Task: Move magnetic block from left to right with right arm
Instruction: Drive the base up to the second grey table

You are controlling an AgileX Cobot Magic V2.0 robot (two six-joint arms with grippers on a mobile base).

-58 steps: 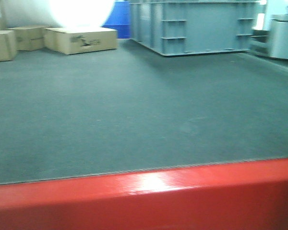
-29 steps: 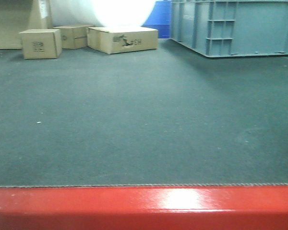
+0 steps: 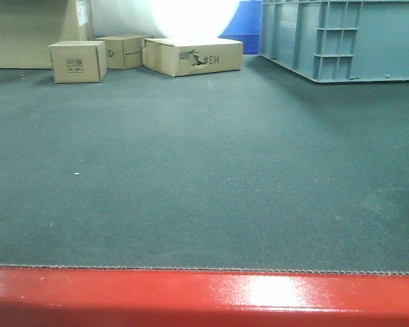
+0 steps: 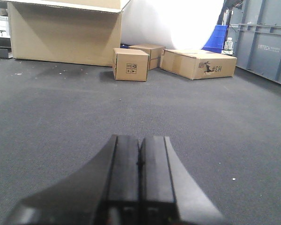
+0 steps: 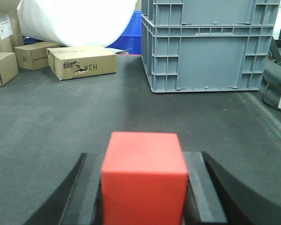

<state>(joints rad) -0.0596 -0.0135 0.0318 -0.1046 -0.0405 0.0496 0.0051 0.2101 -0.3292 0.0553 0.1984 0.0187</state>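
The magnetic block (image 5: 144, 178), a small plain red cube, fills the lower middle of the right wrist view. My right gripper (image 5: 143, 157) is shut on it, a dark finger pressed against each side, and it hangs over dark grey carpet. In the left wrist view my left gripper (image 4: 140, 138) is shut with its two pads touching and nothing between them, well above the same carpet. Neither gripper nor the block shows in the front view.
Brown cardboard boxes (image 3: 78, 61) (image 3: 193, 56) sit at the far left on the carpet. A large grey plastic crate (image 3: 354, 37) (image 5: 208, 44) stands far right, beside a blue bin (image 3: 242, 20) and a white roll (image 5: 75, 18). A glossy red ledge (image 3: 204, 300) crosses the front view's bottom.
The front view has swung left: the cardboard boxes and the grey crate have slid rightwards in the frame, and the red ledge now lies level.
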